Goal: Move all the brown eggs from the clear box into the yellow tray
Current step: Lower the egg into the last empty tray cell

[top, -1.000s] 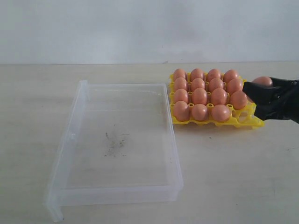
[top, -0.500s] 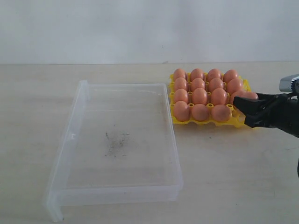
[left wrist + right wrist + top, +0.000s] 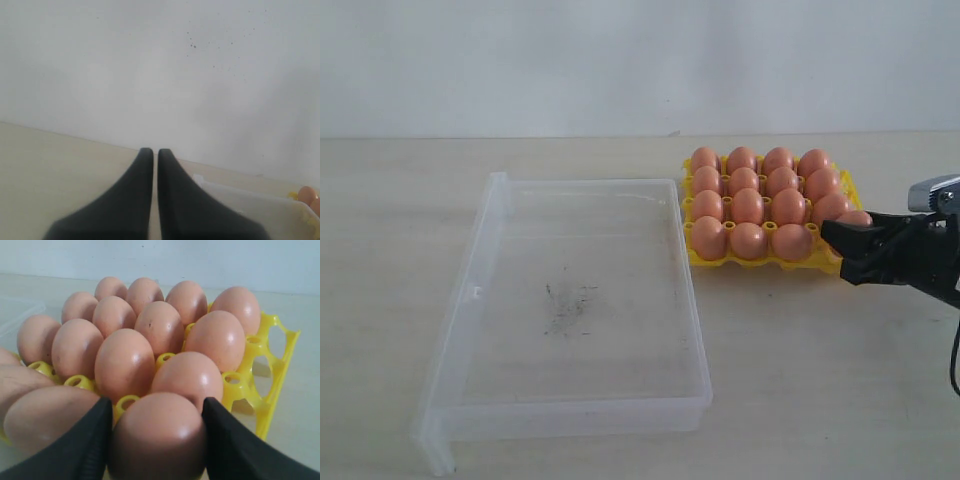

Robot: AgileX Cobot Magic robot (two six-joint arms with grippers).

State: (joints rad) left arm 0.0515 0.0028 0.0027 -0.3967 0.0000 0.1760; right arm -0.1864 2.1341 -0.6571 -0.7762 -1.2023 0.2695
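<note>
The right gripper (image 3: 834, 249) is clamped on a brown egg (image 3: 857, 217) at the near right corner of the yellow tray (image 3: 760, 263), the egg's long axis seemingly upright like the fifteen seated eggs (image 3: 748, 206), while the left gripper (image 3: 155, 151) hangs with its fingers closed together.

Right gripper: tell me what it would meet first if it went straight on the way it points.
The right gripper, jaws around an egg, points across the tray. Going straight on, that held egg would likely bump the nearest seated egg first; the gap between them is unclear.
</note>
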